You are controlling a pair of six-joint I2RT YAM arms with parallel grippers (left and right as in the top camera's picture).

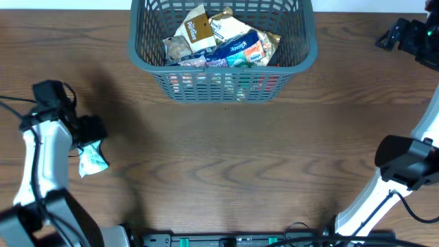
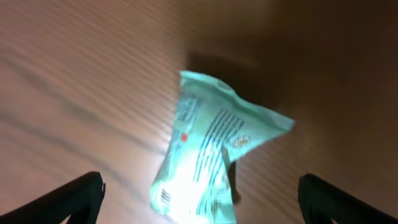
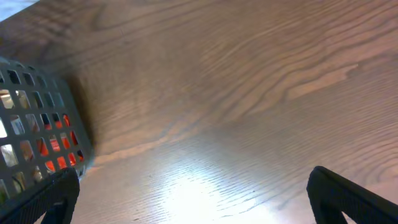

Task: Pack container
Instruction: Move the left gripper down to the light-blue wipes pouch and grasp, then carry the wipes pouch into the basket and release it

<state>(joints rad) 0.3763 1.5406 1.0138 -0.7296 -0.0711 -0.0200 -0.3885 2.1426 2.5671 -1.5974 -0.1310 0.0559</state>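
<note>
The left gripper [image 2: 199, 183] hung with its fingers spread wide above a pale green packet [image 2: 208, 146], which lay on the wooden table [image 1: 233, 158] near the left side. The right gripper [image 3: 193, 180] was also spread and held nothing, high over the wood at the right. The container [image 1: 223, 67] stood at the far middle of the table with snack packets [image 1: 219, 41] inside, well apart from the green packet.
</note>
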